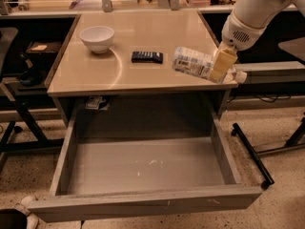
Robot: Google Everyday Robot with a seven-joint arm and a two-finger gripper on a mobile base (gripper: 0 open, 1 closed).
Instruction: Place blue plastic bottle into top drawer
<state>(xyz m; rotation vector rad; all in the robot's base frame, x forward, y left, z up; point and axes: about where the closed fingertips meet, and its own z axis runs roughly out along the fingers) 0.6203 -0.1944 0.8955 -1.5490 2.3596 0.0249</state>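
The blue plastic bottle, clear and crinkly with a pale label, lies on its side in my gripper. Its white cap points right. My gripper is shut on the bottle near its neck and holds it just above the front right corner of the tabletop. The white arm comes down from the upper right. The top drawer is pulled fully open below the table front, its scuffed grey bottom bare. The bottle is above and behind the drawer's right rear corner.
A white bowl stands at the table's left. A small dark flat rectangular object lies mid-table, left of the bottle. Black frame legs stand right of the drawer, a dark stand at its left.
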